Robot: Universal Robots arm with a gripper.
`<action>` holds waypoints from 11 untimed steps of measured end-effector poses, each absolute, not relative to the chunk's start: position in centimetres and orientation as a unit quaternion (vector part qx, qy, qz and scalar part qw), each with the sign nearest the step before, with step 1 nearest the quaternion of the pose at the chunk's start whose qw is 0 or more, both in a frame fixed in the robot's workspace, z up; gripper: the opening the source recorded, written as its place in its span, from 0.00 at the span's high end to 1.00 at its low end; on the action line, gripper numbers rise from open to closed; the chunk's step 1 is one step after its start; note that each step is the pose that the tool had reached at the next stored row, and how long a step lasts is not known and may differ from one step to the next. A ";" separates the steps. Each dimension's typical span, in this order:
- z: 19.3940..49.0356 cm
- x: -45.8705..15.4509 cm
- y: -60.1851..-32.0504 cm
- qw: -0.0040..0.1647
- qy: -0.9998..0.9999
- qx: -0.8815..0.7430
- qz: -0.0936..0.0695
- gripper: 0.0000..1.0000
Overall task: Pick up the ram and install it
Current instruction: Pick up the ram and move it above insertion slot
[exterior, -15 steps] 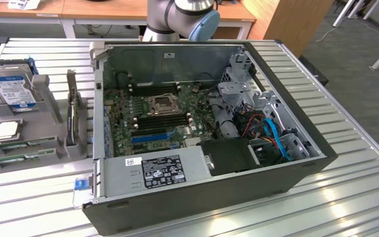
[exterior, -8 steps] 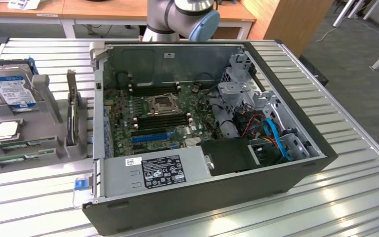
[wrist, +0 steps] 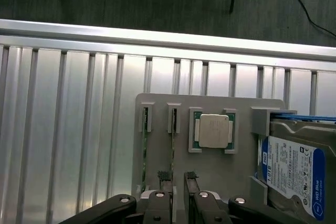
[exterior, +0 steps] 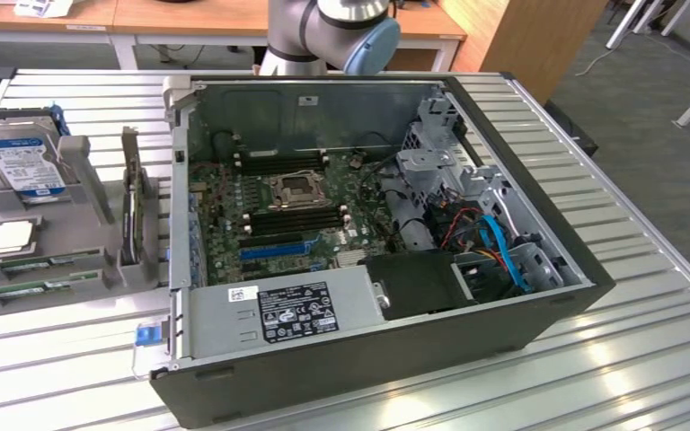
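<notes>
A: Ribbed metal surface (wrist: 63,129) carries gray holder (wrist: 159,145); processor (wrist: 213,130) seated flat, blue-labelled hard drive (wrist: 291,166) just beside it.
B: Noted. Open computer case (exterior: 537,314) alongside holder; motherboard (exterior: 219,193), power supply (exterior: 297,310) inside.

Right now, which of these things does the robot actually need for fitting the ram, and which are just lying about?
In the job: the pincer, the ram nearest it, the memory slots in the computer case.
Lying about: the other green stick, processor chip, hard drive, expansion card.
</notes>
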State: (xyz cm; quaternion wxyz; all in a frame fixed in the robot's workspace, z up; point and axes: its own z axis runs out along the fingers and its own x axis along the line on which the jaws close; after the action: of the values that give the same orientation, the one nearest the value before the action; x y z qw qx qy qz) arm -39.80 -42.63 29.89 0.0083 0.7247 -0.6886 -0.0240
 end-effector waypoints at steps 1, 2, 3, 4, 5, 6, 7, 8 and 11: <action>29.7 -39.8 -42.6 0.008 -0.689 0.725 -0.024 0.76; 29.6 -39.8 -42.6 0.008 -0.689 0.725 -0.024 0.76; 29.4 -39.8 -42.6 0.008 -0.689 0.725 -0.024 0.76; 29.2 -39.8 -42.6 0.008 -0.689 0.725 -0.024 0.76; 29.1 -39.8 -42.6 0.008 -0.689 0.725 -0.024 0.76; 28.9 -39.8 -42.6 0.008 -0.689 0.725 -0.024 0.76; 28.8 -39.8 -42.6 0.008 -0.689 0.725 -0.024 0.76; 28.7 -39.8 -42.6 0.008 -0.689 0.725 -0.024 0.76; 28.3 -39.8 -42.6 0.008 -0.689 0.725 -0.024 0.76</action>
State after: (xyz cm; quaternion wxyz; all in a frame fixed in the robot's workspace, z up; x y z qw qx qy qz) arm -39.80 -42.64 28.26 0.0083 0.7247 -0.6886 -0.0240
